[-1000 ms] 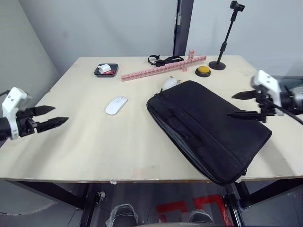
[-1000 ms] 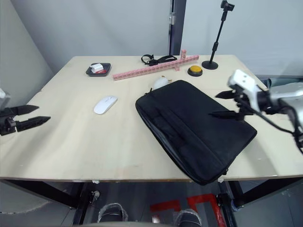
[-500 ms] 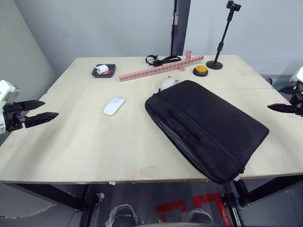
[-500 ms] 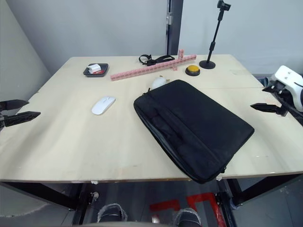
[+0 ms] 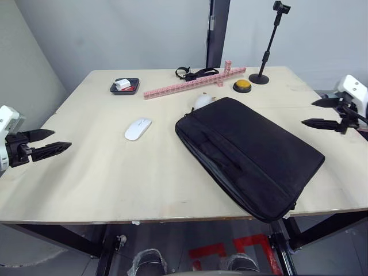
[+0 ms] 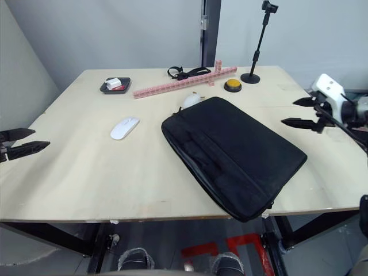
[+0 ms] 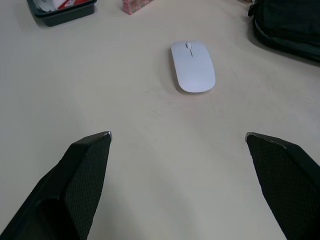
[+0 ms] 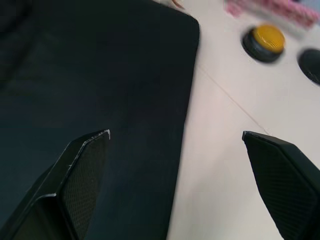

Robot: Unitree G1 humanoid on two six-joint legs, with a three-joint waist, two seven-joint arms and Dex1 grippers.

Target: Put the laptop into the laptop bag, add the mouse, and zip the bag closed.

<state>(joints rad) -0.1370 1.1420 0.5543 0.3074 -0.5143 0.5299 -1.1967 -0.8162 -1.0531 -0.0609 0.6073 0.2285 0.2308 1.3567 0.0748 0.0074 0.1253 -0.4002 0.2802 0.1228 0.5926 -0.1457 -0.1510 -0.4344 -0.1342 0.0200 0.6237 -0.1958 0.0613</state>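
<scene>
The laptop bag (image 5: 250,155) lies flat and askew on the right half of the table (image 5: 115,178), one corner reaching the front edge. The mouse (image 5: 138,128) rests on bare tabletop left of the bag, well apart from it. The left gripper (image 5: 54,141) hangs at the table's left edge, fingers spread, holding nothing. The right gripper (image 5: 313,112) hovers over the right edge beside the bag, fingers spread too and empty.
</scene>
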